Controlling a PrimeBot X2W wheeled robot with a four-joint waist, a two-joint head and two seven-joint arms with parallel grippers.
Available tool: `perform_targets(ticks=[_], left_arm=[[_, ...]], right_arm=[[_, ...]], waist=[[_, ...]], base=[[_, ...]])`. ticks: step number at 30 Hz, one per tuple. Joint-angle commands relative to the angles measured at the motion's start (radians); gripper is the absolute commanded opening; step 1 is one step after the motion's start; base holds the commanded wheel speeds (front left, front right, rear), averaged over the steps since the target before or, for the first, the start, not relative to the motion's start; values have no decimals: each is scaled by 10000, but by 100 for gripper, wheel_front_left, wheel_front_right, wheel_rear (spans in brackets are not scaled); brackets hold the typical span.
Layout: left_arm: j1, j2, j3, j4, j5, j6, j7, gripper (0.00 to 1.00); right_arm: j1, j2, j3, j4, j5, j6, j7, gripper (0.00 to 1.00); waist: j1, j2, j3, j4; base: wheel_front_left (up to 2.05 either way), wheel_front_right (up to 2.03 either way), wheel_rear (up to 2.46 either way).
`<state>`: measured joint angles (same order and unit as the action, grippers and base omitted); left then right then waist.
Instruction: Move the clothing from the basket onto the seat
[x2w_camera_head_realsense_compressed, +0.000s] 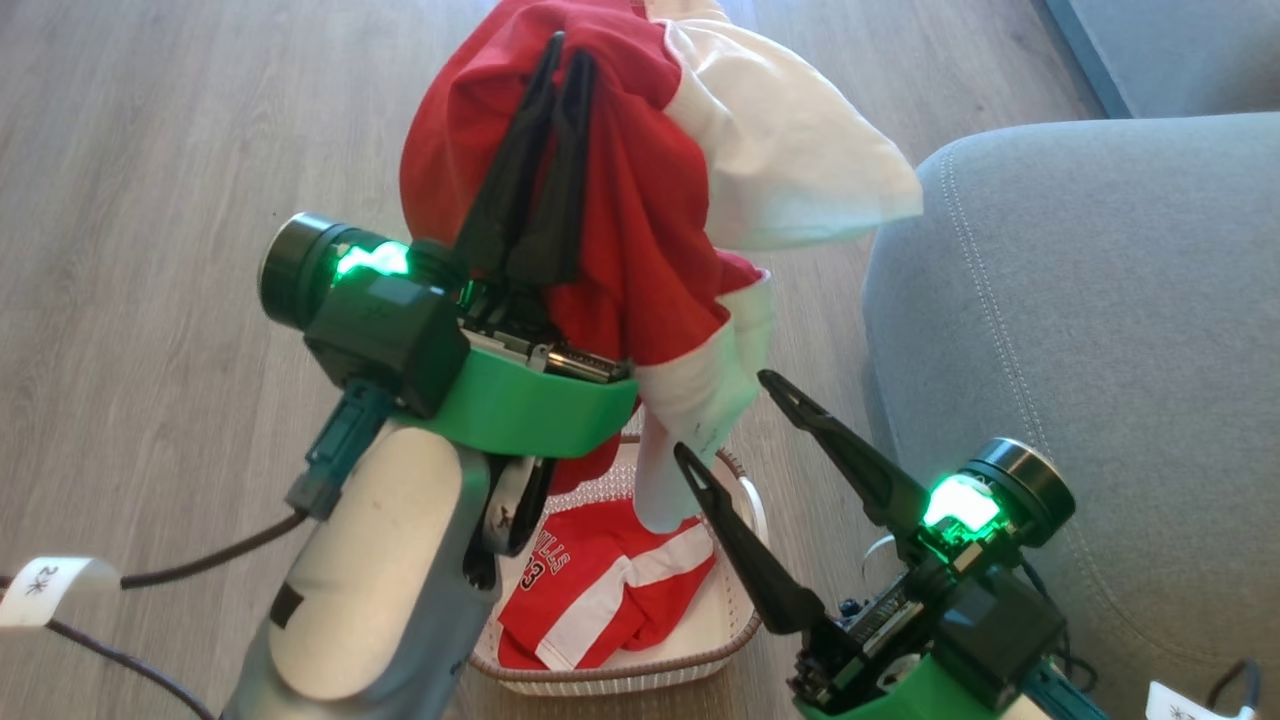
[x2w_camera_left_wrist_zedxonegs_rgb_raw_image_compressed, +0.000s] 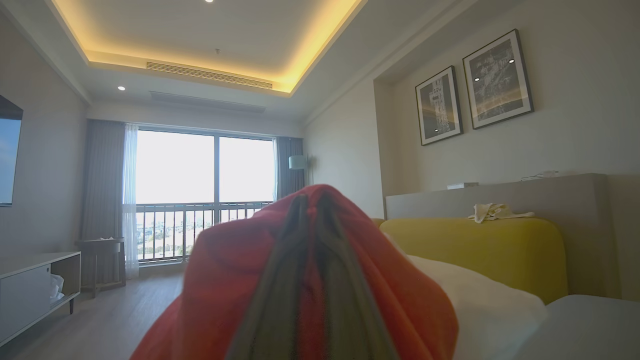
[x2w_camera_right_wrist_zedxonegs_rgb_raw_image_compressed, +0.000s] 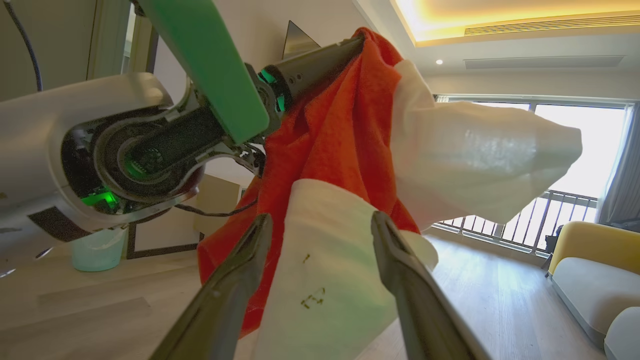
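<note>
My left gripper (x2w_camera_head_realsense_compressed: 565, 55) is shut on the red garment with white sleeves (x2w_camera_head_realsense_compressed: 640, 190) and holds it high above the basket (x2w_camera_head_realsense_compressed: 735, 610). The cloth drapes over the closed fingers (x2w_camera_left_wrist_zedxonegs_rgb_raw_image_compressed: 310, 240) in the left wrist view. A second red garment with a white stripe and printed numbers (x2w_camera_head_realsense_compressed: 600, 590) lies inside the basket. My right gripper (x2w_camera_head_realsense_compressed: 725, 420) stands open, its fingers on either side of a hanging white sleeve (x2w_camera_right_wrist_zedxonegs_rgb_raw_image_compressed: 325, 280), above the basket's right rim. The grey seat (x2w_camera_head_realsense_compressed: 1100, 330) is to the right.
The basket stands on a wooden floor (x2w_camera_head_realsense_compressed: 150, 150) to the left of the seat. A dark cable (x2w_camera_head_realsense_compressed: 200, 560) trails at the lower left. Further off stand a yellow-backed sofa (x2w_camera_left_wrist_zedxonegs_rgb_raw_image_compressed: 480, 250), a low white cabinet (x2w_camera_left_wrist_zedxonegs_rgb_raw_image_compressed: 30, 290) and a pale green bin (x2w_camera_right_wrist_zedxonegs_rgb_raw_image_compressed: 97, 250).
</note>
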<state>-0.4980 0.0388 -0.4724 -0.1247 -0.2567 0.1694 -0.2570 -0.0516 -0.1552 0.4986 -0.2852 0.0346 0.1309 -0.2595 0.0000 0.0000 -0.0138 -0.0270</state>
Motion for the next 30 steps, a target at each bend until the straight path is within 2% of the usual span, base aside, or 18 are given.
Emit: perform_targets(ticks=[1, 11, 19, 30], left_arm=[[-482, 114, 293, -295, 4, 0, -47, 0], [-501, 114, -163, -247, 102, -123, -47, 0], [-488, 114, -742, -136, 77, -330, -47, 0], [-486, 114, -1311, 16, -59, -260, -47, 0]], right_arm=[[-212, 144, 55, -173, -47, -2, -23, 100], [-440, 614, -276, 1084, 106, -2, -23, 100], [-1065, 799, 17, 1997, 246, -2, -23, 100], [-1951, 983, 275, 2354, 284, -2, -23, 100]], waist=[[0, 0, -8, 33], [0, 0, -4, 191], [0, 0, -37, 320], [0, 0, -66, 407]], base=[[0, 0, 0], [0, 0, 0], [0, 0, 0], [0, 0, 0]])
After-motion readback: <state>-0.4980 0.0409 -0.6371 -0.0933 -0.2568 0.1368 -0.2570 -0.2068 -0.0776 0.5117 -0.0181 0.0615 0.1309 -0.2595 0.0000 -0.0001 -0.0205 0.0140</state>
